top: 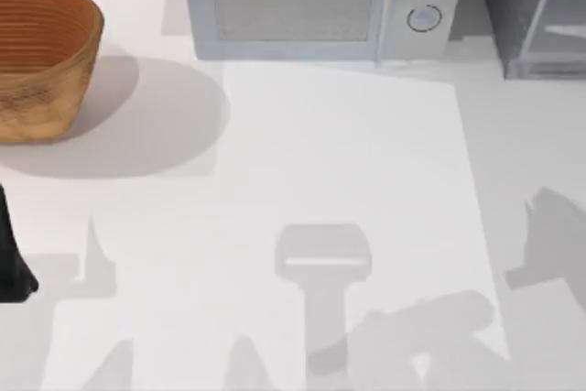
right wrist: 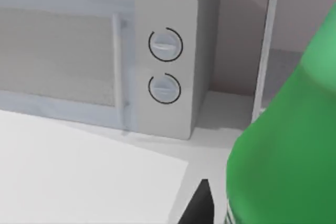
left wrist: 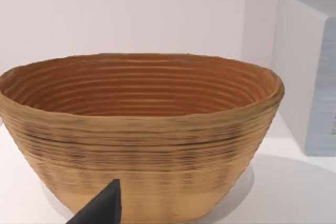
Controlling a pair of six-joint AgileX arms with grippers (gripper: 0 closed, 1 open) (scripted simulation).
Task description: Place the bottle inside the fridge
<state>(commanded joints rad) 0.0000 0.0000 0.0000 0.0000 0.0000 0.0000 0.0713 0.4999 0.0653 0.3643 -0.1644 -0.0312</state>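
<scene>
Bottle (right wrist: 286, 145) is up close at my right tool, apparently clamped there, fridge (top: 536, 11) ahead beyond the microwave (top: 320, 6); placing remains. Left tool: can't tell its state, facing the basket (left wrist: 139, 129).

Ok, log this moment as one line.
left arm: parked, table's left edge, facing basket | bottle: close to right wrist camera | fridge: far right | microwave: beside it

The white counter (top: 348, 180) lies bare across its middle. A woven wicker basket (top: 41, 57) blocks the far left. A light grey microwave (top: 316, 6) and dark grey fridge (top: 531, 11) wall the back.
</scene>
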